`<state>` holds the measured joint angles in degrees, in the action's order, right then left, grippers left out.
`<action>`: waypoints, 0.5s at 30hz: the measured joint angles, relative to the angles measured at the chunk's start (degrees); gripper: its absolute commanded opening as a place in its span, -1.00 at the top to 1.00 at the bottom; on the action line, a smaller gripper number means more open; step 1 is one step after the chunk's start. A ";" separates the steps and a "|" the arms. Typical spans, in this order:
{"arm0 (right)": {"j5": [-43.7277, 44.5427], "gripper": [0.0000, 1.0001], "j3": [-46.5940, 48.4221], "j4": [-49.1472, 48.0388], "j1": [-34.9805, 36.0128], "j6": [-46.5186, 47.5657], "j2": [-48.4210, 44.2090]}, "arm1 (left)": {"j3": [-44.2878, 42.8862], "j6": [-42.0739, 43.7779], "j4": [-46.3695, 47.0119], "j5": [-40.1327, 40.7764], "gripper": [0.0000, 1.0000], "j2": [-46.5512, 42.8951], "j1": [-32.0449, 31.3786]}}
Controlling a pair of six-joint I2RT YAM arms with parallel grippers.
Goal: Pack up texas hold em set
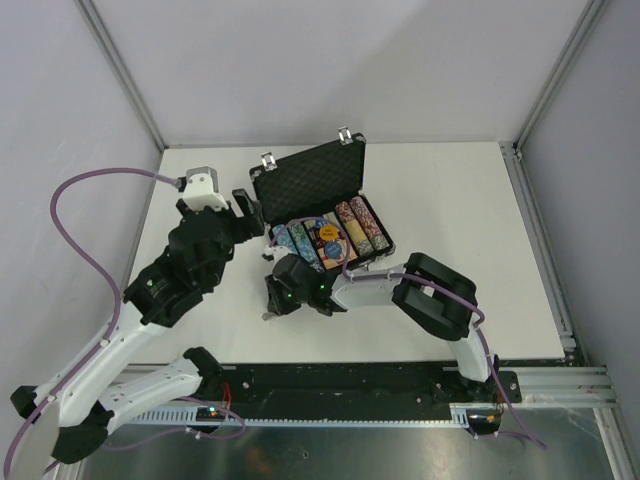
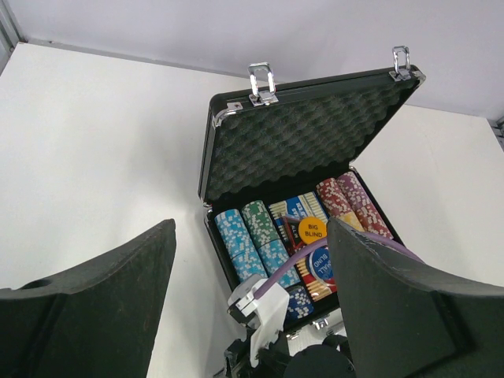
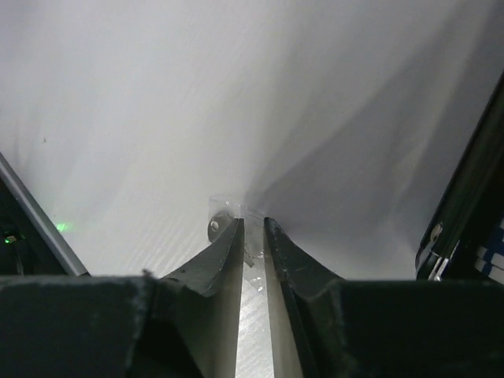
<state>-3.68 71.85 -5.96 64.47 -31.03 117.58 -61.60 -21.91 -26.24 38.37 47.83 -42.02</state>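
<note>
Small clear plastic piece point(image 3: 224, 223) on white table point(image 3: 142, 110) beside open black silver-trimmed briefcase point(image 1: 308, 176): right gripper point(image 3: 252, 230) narrowed onto it, left gripper point(image 1: 245, 215) wide, empty; confirm pinch, lift straight, clear rim.

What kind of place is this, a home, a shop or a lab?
Probably a robotics lab test cell: a white tabletop walled by plain grey panels on aluminium frame posts, with a black mounting rail along its near edge.
</note>
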 measured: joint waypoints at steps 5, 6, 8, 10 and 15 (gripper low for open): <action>3.52 0.98 0.22 1.36 0.57 -0.07 0.00 | 0.02 0.00 0.00 0.00 -0.64 0.00 0.00; 3.85 0.99 0.24 1.44 0.59 0.00 -0.02 | 0.02 0.00 0.00 0.00 -0.64 0.00 0.00; 4.90 1.00 0.24 1.68 0.74 0.02 -0.15 | 0.02 0.00 0.00 0.00 -0.64 0.00 0.00; 5.73 1.00 0.26 2.25 0.87 0.15 -0.42 | 0.02 0.02 -0.02 0.02 -0.64 -0.02 0.00; 7.80 1.00 0.20 6.69 0.94 0.79 -3.08 | 0.02 0.13 0.00 0.39 -0.64 -0.55 0.00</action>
<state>4.12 72.05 0.73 65.41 -30.24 114.50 -61.58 -21.78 -26.24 38.76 47.29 -42.02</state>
